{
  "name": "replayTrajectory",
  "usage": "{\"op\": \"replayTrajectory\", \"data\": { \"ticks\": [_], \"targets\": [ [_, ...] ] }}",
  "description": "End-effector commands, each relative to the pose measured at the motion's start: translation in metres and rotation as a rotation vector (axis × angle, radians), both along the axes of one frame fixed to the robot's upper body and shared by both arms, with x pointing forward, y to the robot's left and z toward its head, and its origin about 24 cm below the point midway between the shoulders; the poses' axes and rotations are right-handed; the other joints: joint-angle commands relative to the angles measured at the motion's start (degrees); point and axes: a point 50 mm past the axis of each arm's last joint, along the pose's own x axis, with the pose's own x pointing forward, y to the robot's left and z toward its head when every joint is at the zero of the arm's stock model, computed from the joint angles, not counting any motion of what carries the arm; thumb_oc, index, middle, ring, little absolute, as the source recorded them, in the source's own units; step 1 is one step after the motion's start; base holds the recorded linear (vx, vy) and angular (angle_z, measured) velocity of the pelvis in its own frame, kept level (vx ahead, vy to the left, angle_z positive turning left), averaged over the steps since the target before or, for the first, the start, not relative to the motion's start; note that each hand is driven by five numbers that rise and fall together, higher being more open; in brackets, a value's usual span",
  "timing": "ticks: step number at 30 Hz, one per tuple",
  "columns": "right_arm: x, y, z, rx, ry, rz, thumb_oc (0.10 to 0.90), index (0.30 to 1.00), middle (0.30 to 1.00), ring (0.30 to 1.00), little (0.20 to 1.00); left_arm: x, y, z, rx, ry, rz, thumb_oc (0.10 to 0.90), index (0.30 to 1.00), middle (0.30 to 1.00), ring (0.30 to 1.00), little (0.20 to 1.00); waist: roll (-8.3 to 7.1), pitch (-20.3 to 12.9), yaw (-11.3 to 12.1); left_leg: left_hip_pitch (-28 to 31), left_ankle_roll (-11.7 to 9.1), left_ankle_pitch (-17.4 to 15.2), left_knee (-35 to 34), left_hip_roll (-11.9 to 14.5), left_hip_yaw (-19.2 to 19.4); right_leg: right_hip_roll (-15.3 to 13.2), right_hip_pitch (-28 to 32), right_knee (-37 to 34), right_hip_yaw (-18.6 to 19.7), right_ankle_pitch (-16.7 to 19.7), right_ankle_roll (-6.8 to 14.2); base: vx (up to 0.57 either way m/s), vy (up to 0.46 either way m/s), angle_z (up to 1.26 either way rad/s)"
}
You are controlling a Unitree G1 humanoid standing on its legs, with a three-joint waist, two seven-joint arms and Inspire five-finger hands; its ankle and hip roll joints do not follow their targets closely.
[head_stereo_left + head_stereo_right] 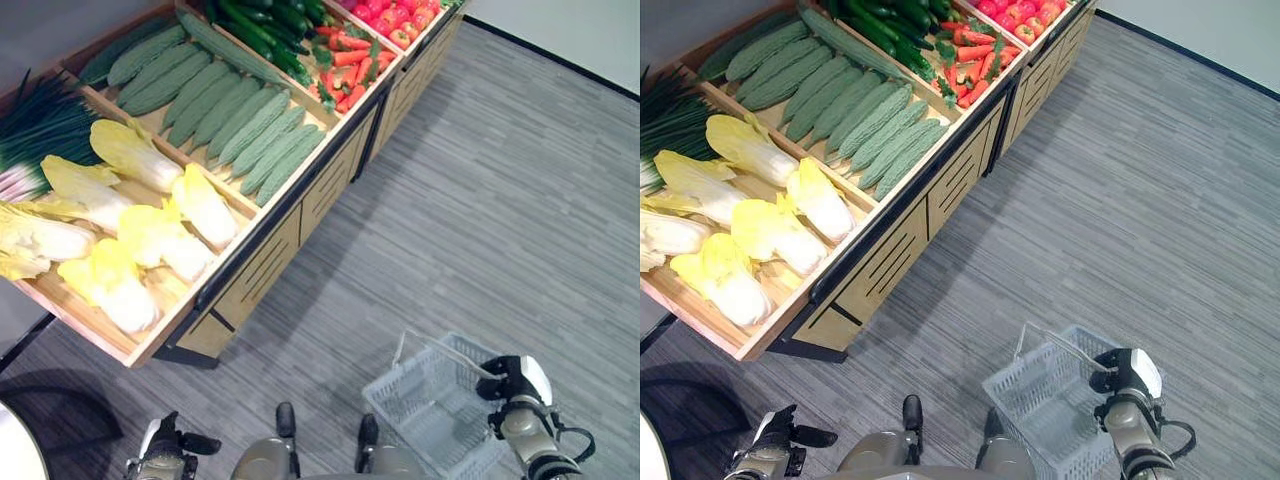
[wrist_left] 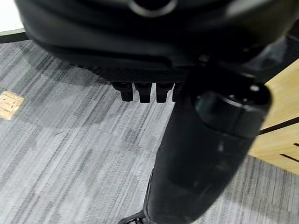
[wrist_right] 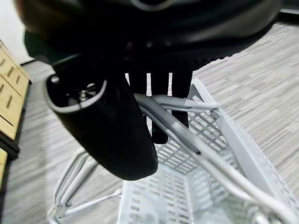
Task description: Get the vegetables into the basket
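Waiting, left hand (image 1: 165, 452): low by the floor, fingers spread, holding nothing, free to pick.
Vegetables: cabbages (image 1: 130, 235) and gourds (image 1: 240, 125) lie sorted in the stand (image 1: 265, 262), none gathered yet.
Basket (image 1: 430, 410): empty, carried beside the stand.
Right hand (image 3: 140, 88): hooked round the basket's handle (image 3: 187, 140), keeping it ready for loading.

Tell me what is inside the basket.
The basket looks empty: bare grey mesh. The right hand, curled round its handle, covers part of the inside.
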Motion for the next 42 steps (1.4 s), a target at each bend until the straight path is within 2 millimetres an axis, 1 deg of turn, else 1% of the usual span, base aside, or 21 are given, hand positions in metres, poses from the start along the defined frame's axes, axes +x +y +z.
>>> {"op": "replayTrajectory", "data": {
  "ticks": [1, 6, 7, 9, 10, 11, 14, 17, 18, 19, 21, 22, 23, 24, 27, 30, 31, 32, 36, 37, 42],
  "targets": [
    [0.005, -0.029, 0.024, -0.128, -0.06, -0.007, 0.4, 0.3, 0.3, 0.3, 0.3, -0.018, 0.009, -0.001, 0.044, 0.048, -0.001, 0.9, 1.0, 1.0, 1.0, 1.0, 1.23, -0.3, -0.5, -1.7, -2.6, -2.4, 2.5, 2.5, -3.2, -2.3, -0.7, 2.9, 3.3, 6.1, 3.7, 0.05, 0.04, -0.04],
    [0.008, -0.028, 0.026, -0.14, -0.066, 0.011, 0.4, 0.3, 0.3, 0.3, 0.3, -0.01, 0.01, 0.002, 0.046, 0.024, -0.001, 0.9, 1.0, 1.0, 1.0, 1.0, 1.7, 0.9, -1.9, 0.5, -3.3, -2.9, 1.9, 2.8, -4.8, -0.6, -3.7, -1.2, 4.6, 4.3, 3.4, 0.1, -0.043, 0.14],
    [0.009, -0.029, 0.028, -0.144, -0.079, 0.012, 0.4, 0.3, 0.3, 0.3, 0.3, -0.009, 0.011, 0.002, 0.05, 0.022, 0.003, 0.9, 1.0, 1.0, 1.0, 1.0, 1.56, 1.4, -2.9, 1.2, -3.6, -3.5, 2.5, 2.6, -6.3, 0.3, -5.6, -3.6, 7.9, 4.9, 3.8, 0.2, -0.123, 0.35],
    [0.01, -0.029, 0.029, -0.143, -0.084, 0.011, 0.4, 0.3, 0.3, 0.3, 0.3, -0.009, 0.011, 0.002, 0.05, 0.024, 0.0, 0.9, 1.0, 1.0, 1.0, 1.0, 1.64, 1.6, -3.2, 1.7, -3.8, -4.0, 2.8, 2.6, -6.9, 0.5, -5.9, -4.1, 8.9, 5.1, 3.9, 0.17, -0.107, 0.58],
    [0.009, -0.03, 0.03, -0.142, -0.093, -0.001, 0.4, 0.3, 0.3, 0.3, 0.3, -0.009, 0.009, 0.002, 0.051, 0.03, -0.006, 0.9, 1.0, 1.0, 1.0, 1.0, 1.75, 1.7, -3.9, 2.7, -4.0, -4.6, 3.1, 2.4, -8.4, 1.2, -7.2, -5.7, 12.4, 6.0, 4.2, 0.24, -0.198, 0.76],
    [0.007, -0.03, 0.03, -0.137, -0.105, -0.01, 0.4, 0.3, 0.3, 0.3, 0.3, -0.006, 0.009, 0.002, 0.047, 0.024, 0.001, 0.9, 1.0, 1.0, 1.0, 1.0, 1.66, 1.6, -4.8, 3.7, -4.4, -4.9, 3.1, 2.2, -10.7, 2.4, -7.7, -4.8, 15.7, 5.8, 4.1, 0.26, -0.239, 0.74],
    [0.002, -0.03, 0.027, -0.127, -0.097, -0.018, 0.4, 0.3, 0.3, 0.3, 0.3, -0.006, 0.006, 0.001, 0.044, 0.027, 0.002, 0.9, 1.0, 1.0, 1.0, 1.0, 1.28, 0.8, -4.8, 4.4, -4.8, -5.1, 2.9, 2.5, -11.8, 2.6, -6.0, -4.9, 14.9, 4.8, 3.7, 0.14, -0.179, 0.91],
    [-0.003, -0.03, 0.024, -0.12, -0.075, -0.006, 0.4, 0.3, 0.3, 0.3, 0.3, -0.011, 0.004, -0.001, 0.032, 0.035, 0.023, 0.9, 1.0, 1.0, 1.0, 1.0, 1.73, -1.2, -4.6, 6.1, -6.4, -4.5, 1.8, 5.5, -13.0, 4.2, -4.2, -4.2, 12.1, 2.1, 2.2, 0.18, -0.298, 0.39],
    [-0.003, -0.03, 0.024, -0.12, -0.075, -0.006, 0.4, 0.3, 0.3, 0.3, 0.3, -0.011, 0.004, -0.001, 0.032, 0.035, 0.023, 0.9, 1.0, 1.0, 1.0, 1.0, 1.73, -1.2, -4.6, 6.1, -6.4, -4.5, 1.8, 5.6, -13.0, 4.2, -4.1, -4.2, 12.1, 2.1, 2.2, 0.12, -0.282, 0.19],
    [-0.002, -0.034, 0.029, -0.14, -0.076, 0.007, 0.4, 0.3, 0.3, 0.3, 0.3, -0.013, 0.002, -0.003, 0.024, 0.042, 0.023, 0.9, 1.0, 1.0, 1.0, 1.0, 2.16, -1.7, -4.7, 6.4, -7.2, -4.0, 1.7, 6.9, -13.5, 5.0, -3.6, -3.7, 10.7, 1.0, 1.5, 0.1, -0.264, 0.21],
    [0.0, -0.036, 0.032, -0.152, -0.084, 0.012, 0.4, 0.3, 0.3, 0.3, 0.3, -0.013, 0.001, -0.003, 0.02, 0.046, 0.025, 0.9, 1.0, 1.0, 1.0, 1.0, 2.38, -1.8, -4.9, 6.5, -7.6, -3.6, 1.7, 7.5, -13.8, 5.6, -3.4, -3.3, 10.1, 0.4, 1.1, 0.08, -0.26, 0.18],
    [0.002, -0.039, 0.036, -0.173, -0.089, 0.025, 0.4, 0.3, 0.3, 0.3, 0.3, -0.012, -0.001, -0.004, 0.014, 0.041, 0.03, 0.9, 1.0, 1.0, 1.0, 1.0, 2.69, -1.9, -4.9, 6.1, -8.3, -2.7, 1.8, 8.6, -14.3, 6.3, -3.1, -2.8, 9.2, -0.6, 0.4, 0.04, -0.167, 0.14],
    [0.002, -0.039, 0.036, -0.173, -0.089, 0.025, 0.4, 0.3, 0.3, 0.3, 0.3, -0.012, -0.001, -0.004, 0.014, 0.041, 0.03, 0.9, 1.0, 1.0, 1.0, 1.0, 2.71, -1.9, -4.9, 6.1, -8.4, -2.7, 1.8, 8.6, -14.4, 6.2, -3.1, -2.8, 9.1, -0.6, 0.4, 0.07, -0.322, 0.29],
    [0.002, -0.042, 0.04, -0.191, -0.096, 0.034, 0.4, 0.3, 0.3, 0.3, 0.3, -0.011, -0.004, -0.005, 0.008, 0.037, 0.038, 0.9, 1.0, 1.0, 1.0, 1.0, 3.05, -2.0, -5.0, 5.4, -9.0, -0.8, 2.1, 9.5, -14.8, 6.8, -2.8, -2.7, 8.0, -1.3, -0.4, 0.03, -0.217, 0.29],
    [0.0, -0.046, 0.042, -0.205, -0.097, 0.021, 0.4, 0.3, 0.3, 0.3, 0.3, -0.008, -0.009, -0.006, 0.0, 0.027, 0.039, 0.9, 1.0, 1.0, 1.0, 1.0, 3.26, -1.8, -5.2, 4.1, -9.6, 1.0, 2.7, 9.8, -15.0, 6.5, -2.5, -3.1, 6.7, -1.3, -0.8, 0.0, -0.171, 0.24],
    [-0.008, -0.053, 0.039, -0.211, -0.074, -0.015, 0.4, 0.3, 0.3, 0.3, 0.3, -0.004, -0.021, -0.009, -0.027, 0.024, 0.024, 0.9, 1.0, 1.0, 1.0, 1.0, 3.53, -1.6, -6.3, 2.3, -9.6, 1.3, 4.7, 10.2, -8.5, 4.9, -1.3, -4.1, 3.6, -1.6, -1.4, -0.02, -0.118, 0.43],
    [-0.008, -0.053, 0.039, -0.211, -0.074, -0.015, 0.4, 0.3, 0.3, 0.3, 0.3, -0.004, -0.021, -0.009, -0.028, 0.024, 0.024, 0.9, 1.0, 1.0, 1.0, 1.0, 3.54, -1.6, -6.4, 2.2, -9.6, 1.3, 4.7, 10.2, -8.5, 4.9, -1.3, -4.1, 3.5, -1.6, -1.4, -0.04, -0.084, 0.81],
    [-0.013, -0.055, 0.037, -0.211, -0.061, -0.032, 0.4, 0.3, 0.3, 0.3, 0.3, -0.003, -0.026, -0.01, -0.04, 0.034, 0.002, 0.9, 1.0, 1.0, 1.0, 1.0, 4.11, -1.6, -7.2, 1.6, -9.6, 1.4, 5.0, 10.3, -3.3, 4.1, -0.7, -4.5, 1.1, -1.7, -1.6, -0.03, -0.055, 0.79],
    [-0.017, -0.054, 0.034, -0.205, -0.047, -0.045, 0.4, 0.3, 0.3, 0.3, 0.3, -0.01, -0.032, -0.014, -0.049, 0.068, -0.024, 0.9, 1.0, 1.0, 1.0, 1.0, 4.93, -1.8, -7.2, 0.7, -9.1, 1.3, 3.2, 8.7, -0.9, 3.5, 0.4, -5.8, -1.3, -1.5, -1.2, -0.01, -0.027, 0.56],
    [-0.015, -0.052, 0.034, -0.206, -0.049, -0.036, 0.4, 0.3, 0.3, 0.3, 0.3, -0.016, -0.032, -0.016, -0.046, 0.092, -0.034, 0.9, 1.0, 1.0, 1.0, 1.0, 5.34, -1.8, -6.9, 0.1, -8.9, 2.1, 1.7, 8.1, -0.4, 3.4, 0.6, -5.9, -2.1, -1.4, -1.0, 0.01, 0.033, 0.42],
    [-0.012, -0.048, 0.03, -0.183, -0.045, -0.046, 0.4, 0.3, 0.3, 0.3, 0.3, -0.03, -0.032, -0.019, -0.048, 0.134, -0.02, 0.9, 1.0, 1.0, 1.0, 1.0, 5.14, -1.5, -6.2, 1.5, -8.0, 1.7, -1.1, 7.2, -0.6, 2.7, 1.0, -5.9, -1.6, -0.9, -0.2, 0.03, 0.134, 0.19]
  ]
}}
